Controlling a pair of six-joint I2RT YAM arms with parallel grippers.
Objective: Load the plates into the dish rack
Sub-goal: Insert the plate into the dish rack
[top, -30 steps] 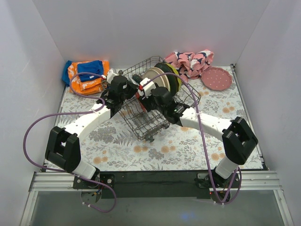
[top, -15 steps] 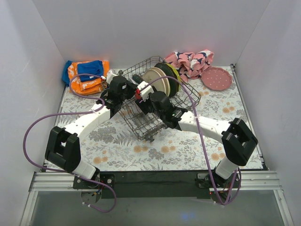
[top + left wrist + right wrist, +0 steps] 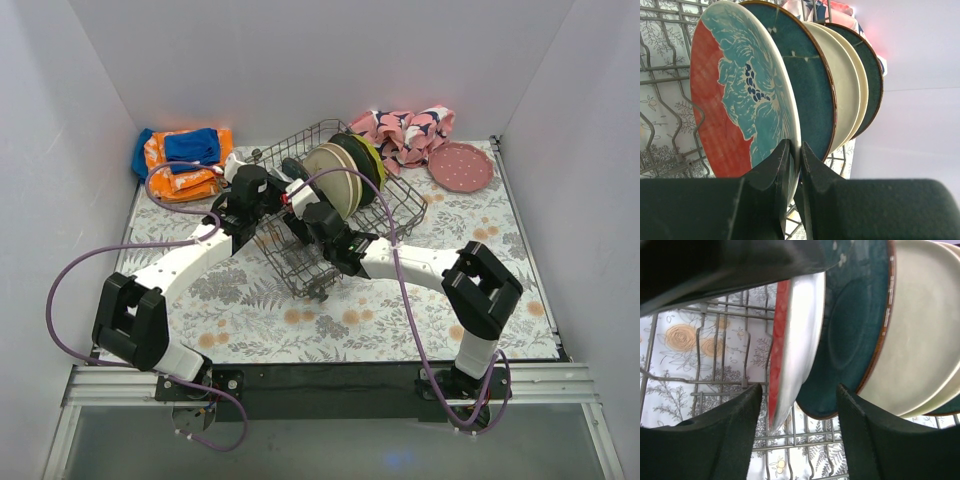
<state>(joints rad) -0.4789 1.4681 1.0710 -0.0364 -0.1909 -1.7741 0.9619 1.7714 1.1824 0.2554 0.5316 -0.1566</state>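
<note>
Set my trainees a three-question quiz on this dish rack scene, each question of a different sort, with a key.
1. True or false: the left fingers are shut on the rim of the red-and-teal plate.
2. Fill in: the right fingers stand ___ either side of that plate's edge.
3. Where is the pink dotted plate relative to the dish rack? A inside it; B on the table outside it; C leaning on its rim.
Key: 1 true; 2 open; 3 B.

At least 5 plates (image 3: 740,100) in 1 dish rack (image 3: 303,264), 1 dotted plate (image 3: 461,167) outside, 3 cloths (image 3: 410,130).
</note>
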